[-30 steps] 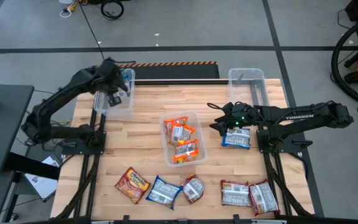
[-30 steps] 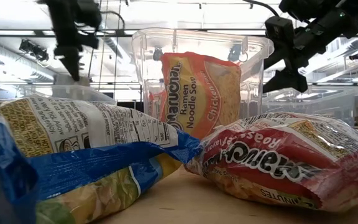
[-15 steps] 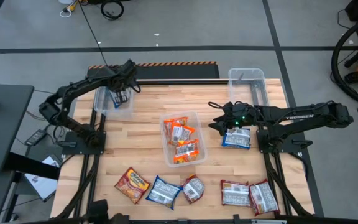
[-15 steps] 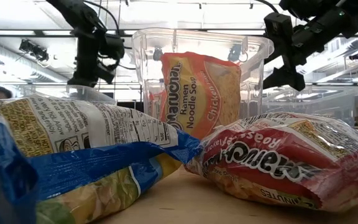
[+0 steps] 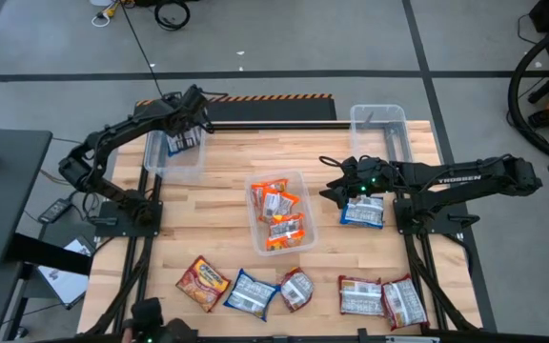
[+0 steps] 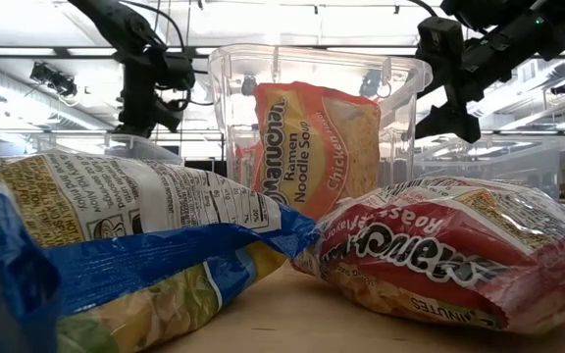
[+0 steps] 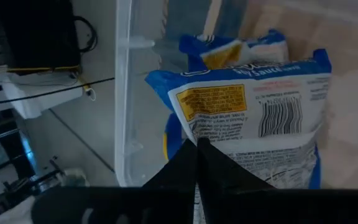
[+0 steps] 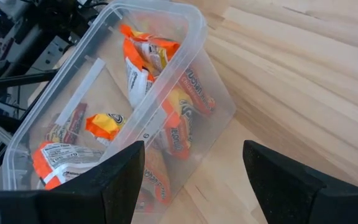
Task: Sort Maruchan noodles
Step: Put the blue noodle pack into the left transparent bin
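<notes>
Wood planks make up the table, which sits on a grey floor. At its centre stands a clear bin holding orange packets; a second bin sits at 10 o'clock with blue packets inside, and a third bin at 2 o'clock. Along the 6 o'clock edge lie loose packets, red, blue and orange, and one more blue packet lies at 3 o'clock. The left gripper hangs over the 10 o'clock bin, jaws clenched on nothing. The right gripper hovers between the centre bin and the 3 o'clock packet, jaws spread wide and holding nothing.
</notes>
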Robot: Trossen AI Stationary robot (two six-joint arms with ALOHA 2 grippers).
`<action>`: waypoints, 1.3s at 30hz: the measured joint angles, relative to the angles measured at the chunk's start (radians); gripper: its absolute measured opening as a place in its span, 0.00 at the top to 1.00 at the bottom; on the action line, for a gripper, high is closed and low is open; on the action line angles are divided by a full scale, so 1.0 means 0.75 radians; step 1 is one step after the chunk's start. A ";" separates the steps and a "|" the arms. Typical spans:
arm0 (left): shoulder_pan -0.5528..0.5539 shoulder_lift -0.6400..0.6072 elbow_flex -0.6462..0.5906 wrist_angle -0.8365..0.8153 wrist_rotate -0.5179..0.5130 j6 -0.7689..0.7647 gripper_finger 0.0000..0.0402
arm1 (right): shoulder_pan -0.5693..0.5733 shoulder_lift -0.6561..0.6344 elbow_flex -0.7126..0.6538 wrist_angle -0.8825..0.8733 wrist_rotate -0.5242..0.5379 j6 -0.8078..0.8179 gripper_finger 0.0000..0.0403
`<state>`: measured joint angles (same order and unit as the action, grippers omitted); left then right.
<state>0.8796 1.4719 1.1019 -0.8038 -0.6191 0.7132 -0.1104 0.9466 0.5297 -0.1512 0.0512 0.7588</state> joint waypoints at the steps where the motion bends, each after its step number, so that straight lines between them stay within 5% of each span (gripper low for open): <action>1: 0.002 0.000 0.000 0.000 0.018 0.001 0.97 | 0.000 0.000 0.000 0.000 -0.001 0.000 0.31; 14: 0.013 0.000 0.000 -0.050 0.242 -0.120 0.84 | 0.000 0.000 0.000 -0.001 -0.107 0.011 0.31; 23: -0.022 -0.008 0.104 -0.240 0.189 -0.298 0.76 | 0.000 0.000 0.000 -0.001 -0.171 -0.023 0.31; 29: 0.024 -0.011 0.283 -0.608 0.508 -0.745 0.67 | -0.003 0.000 0.000 -0.001 -0.174 -0.037 0.31; 34: 0.120 -0.010 0.244 -0.739 0.738 -1.116 0.61 | -0.003 0.000 0.000 0.000 -0.166 -0.038 0.31; 39: 0.153 -0.009 0.126 -0.633 0.878 -0.930 0.60 | -0.003 0.000 0.000 -0.001 -0.149 -0.046 0.31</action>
<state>0.9941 1.4652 1.1961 -1.2787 0.0396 0.0158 -0.1123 0.9466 0.5297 -0.1516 -0.0605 0.7245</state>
